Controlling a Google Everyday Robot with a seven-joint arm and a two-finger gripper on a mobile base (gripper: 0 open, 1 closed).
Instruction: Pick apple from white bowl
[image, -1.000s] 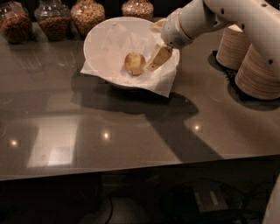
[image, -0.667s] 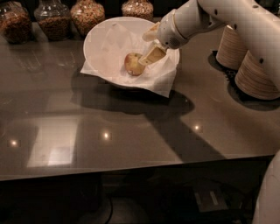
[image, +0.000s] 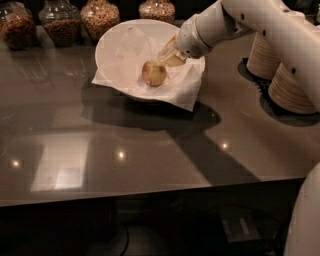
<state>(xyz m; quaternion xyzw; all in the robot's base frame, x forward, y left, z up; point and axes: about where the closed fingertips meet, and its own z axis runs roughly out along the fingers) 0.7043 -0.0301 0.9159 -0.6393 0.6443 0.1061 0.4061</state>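
Note:
The apple (image: 154, 73), small and yellowish with a reddish blush, lies inside the white bowl (image: 111, 47) on its crinkled paper lining, slightly right of the bowl's centre. The bowl stands at the back of the dark table, with paper corners hanging over its rim. My gripper (image: 168, 58) reaches down into the bowl from the right, over the right rim, and sits just above and to the right of the apple, right next to it. The white arm stretches back to the upper right.
Several glass jars of nuts and grains (image: 101, 17) line the back edge behind the bowl. Two stacks of beige paper bowls (image: 289, 85) stand at the right, under the arm. The table's front edge (image: 150, 196) runs across the lower part of the view.
My gripper has moved a little left and deeper into the bowl, closing in on the apple. The apple and the bowl have stayed in place.

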